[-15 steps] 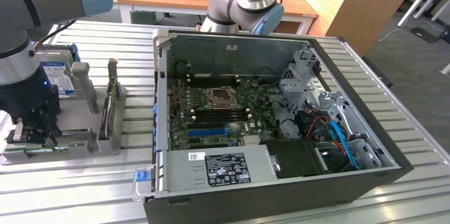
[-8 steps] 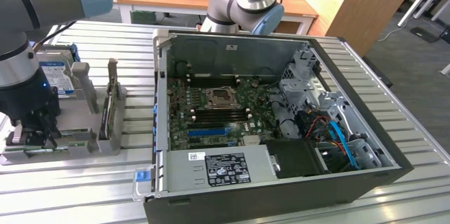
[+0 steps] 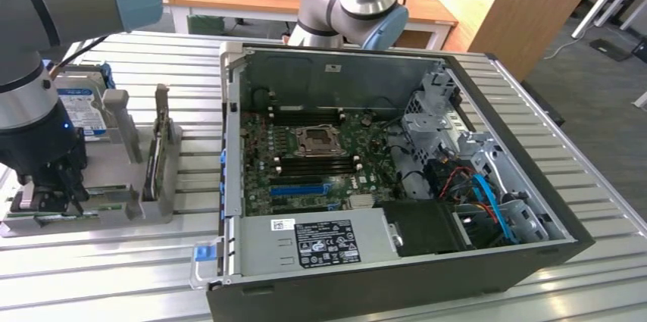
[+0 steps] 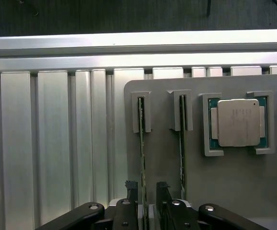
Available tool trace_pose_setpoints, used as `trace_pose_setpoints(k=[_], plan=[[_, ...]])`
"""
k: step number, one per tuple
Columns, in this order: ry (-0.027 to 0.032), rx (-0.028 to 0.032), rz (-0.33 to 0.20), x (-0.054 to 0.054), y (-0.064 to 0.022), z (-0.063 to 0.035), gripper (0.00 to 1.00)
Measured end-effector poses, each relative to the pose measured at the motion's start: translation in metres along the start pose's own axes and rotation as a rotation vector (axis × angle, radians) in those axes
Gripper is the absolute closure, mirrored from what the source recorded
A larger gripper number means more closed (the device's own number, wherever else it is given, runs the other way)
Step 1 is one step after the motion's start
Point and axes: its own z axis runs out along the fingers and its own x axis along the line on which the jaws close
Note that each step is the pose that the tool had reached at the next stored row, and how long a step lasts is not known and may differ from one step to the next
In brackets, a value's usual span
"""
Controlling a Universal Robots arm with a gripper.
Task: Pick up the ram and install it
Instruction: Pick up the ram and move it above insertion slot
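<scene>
Two rams stand on edge in slots of a grey holder tray (image 4: pixel 162 110). My gripper (image 4: pixel 147 186) is low over the tray and its dark fingers (image 4: pixel 131 186) straddle the near end of the left ram (image 4: pixel 141 139), a thin green stick. The jaws stand open, with a gap showing on one side of the stick. The second ram (image 4: pixel 182 143) lies parallel, just outside the jaws. In the exterior view the gripper (image 3: pixel 48 195) hangs over the tray (image 3: pixel 91 220) at the exterior view's left, beside the open computer case (image 3: pixel 404 261).
A square silver CPU (image 4: pixel 238 122) sits in a pocket of the tray beside the rams. A blue-labelled hard drive (image 3: pixel 81 106) stands in the back part of the tray. Inside the case the motherboard (image 3: pixel 314 155) shows dark memory slots. Ribbed metal table (image 3: pixel 121 276) all around.
</scene>
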Motion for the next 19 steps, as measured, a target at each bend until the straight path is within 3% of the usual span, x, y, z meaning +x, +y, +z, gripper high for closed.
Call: trace_pose_setpoints(k=[9,19], plan=[[-0.0001,0.0002,-0.003,-0.0003,-0.0069,0.0008,0.70],[-0.0001,0.0002,-0.004,-0.0005,-0.0070,0.0061,0.70]])
